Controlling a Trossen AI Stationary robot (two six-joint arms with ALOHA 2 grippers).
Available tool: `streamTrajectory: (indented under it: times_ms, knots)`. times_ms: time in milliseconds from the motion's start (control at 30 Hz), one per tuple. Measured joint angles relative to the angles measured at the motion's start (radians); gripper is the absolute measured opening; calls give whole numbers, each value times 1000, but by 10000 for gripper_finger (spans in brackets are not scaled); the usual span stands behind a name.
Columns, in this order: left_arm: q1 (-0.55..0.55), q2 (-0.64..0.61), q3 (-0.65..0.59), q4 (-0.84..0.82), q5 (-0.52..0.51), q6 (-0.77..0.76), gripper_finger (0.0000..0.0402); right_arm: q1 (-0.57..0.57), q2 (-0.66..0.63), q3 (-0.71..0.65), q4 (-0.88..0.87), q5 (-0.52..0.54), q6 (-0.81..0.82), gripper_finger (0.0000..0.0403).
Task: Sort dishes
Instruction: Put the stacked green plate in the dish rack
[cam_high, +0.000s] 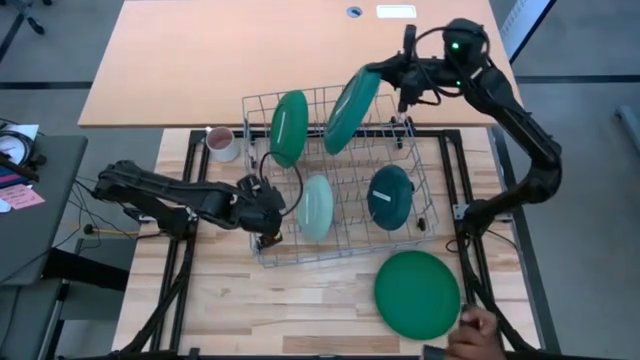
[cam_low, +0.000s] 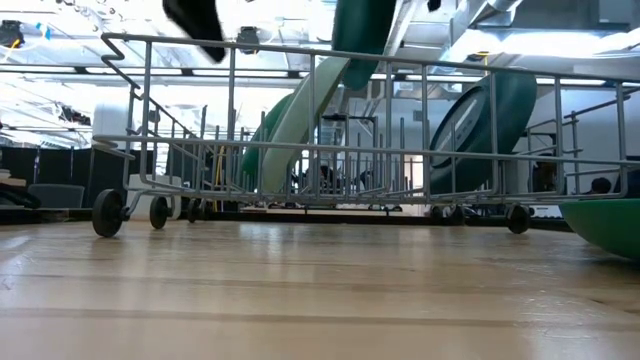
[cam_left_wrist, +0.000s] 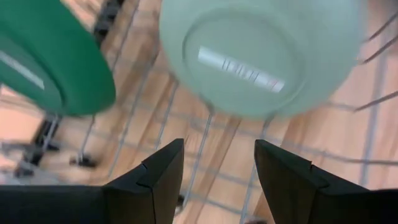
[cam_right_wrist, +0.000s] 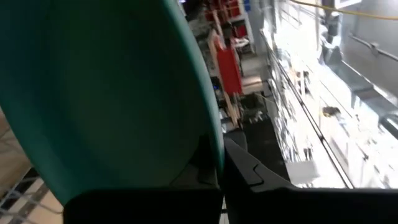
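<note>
Nearest my high camera, the right gripper is pinched shut on the rim of a large dark green plate, held tilted above the wire dish rack. My left gripper, fingers parted and empty, sits beside the pale mint plate standing in the rack.

The rack is thin bare metal wire. In it, the pale mint plate and dark teal plate look smooth and glossy. Beneath it, the desk is pale planked wood with a glossy sheen.
</note>
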Motion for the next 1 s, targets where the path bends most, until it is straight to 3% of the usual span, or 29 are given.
streamTrajectory:
  times_ms: [367, 533, 1000]
  knots:
    - [-2, 0, -83, -206, -7, -233, 189, -108, 113, 0, 38, -267, -64, 1]
    - [-2, 0, -95, -273, -54, -331, 189, -123, 160, 0, 73, -281, -75, 1]
    - [-3, -23, -274, -259, -126, -310, 189, -112, 224, 1, 112, -289, -139, 1]
